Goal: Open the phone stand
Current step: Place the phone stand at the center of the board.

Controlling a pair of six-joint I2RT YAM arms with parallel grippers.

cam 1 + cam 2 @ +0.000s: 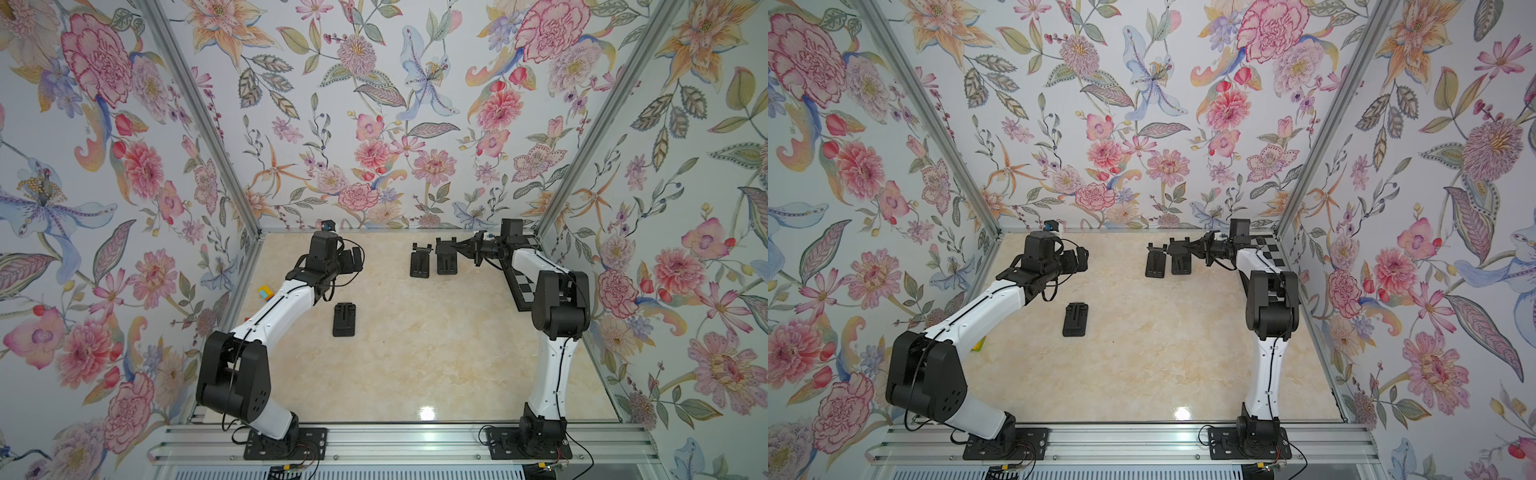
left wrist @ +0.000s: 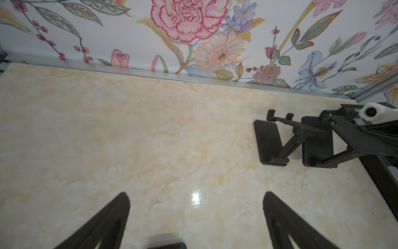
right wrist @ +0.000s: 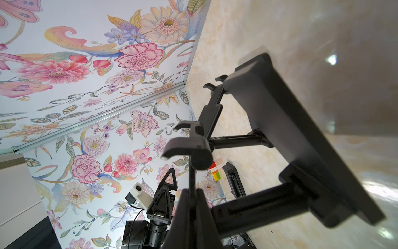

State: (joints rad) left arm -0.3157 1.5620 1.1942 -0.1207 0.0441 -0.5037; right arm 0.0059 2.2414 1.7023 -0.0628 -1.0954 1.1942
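In both top views my right gripper (image 1: 464,248) (image 1: 1198,249) is at the back of the marble table (image 1: 415,365) (image 1: 1142,374), pinched shut on the raised plate of a phone stand (image 1: 446,261) (image 1: 1180,262). That stand is unfolded, with its base flat on the table. Just beside it, on my left, stands a second open stand (image 1: 419,262) (image 1: 1154,265). Well apart from both, a folded stand (image 1: 344,319) (image 1: 1076,319) lies flat near my left forearm. My left gripper (image 1: 354,261) (image 1: 1080,259) hovers with nothing in it. A coloured block (image 1: 264,293) sits by the left wall.

From my left wrist, the left gripper (image 2: 196,194) is spread wide over bare table and holds nothing. The phone stand (image 2: 316,144) and the second open stand (image 2: 269,142) are ahead, side by side, with the right gripper (image 2: 353,138) on the first one's plate.

From my right wrist, the right gripper (image 3: 190,194) is closed on the thin edge of the plate. The phone stand (image 3: 290,129) has its strut propped up from the base. Beyond it are the second open stand (image 3: 212,112), the folded stand (image 3: 233,181) and the coloured block (image 3: 215,172).
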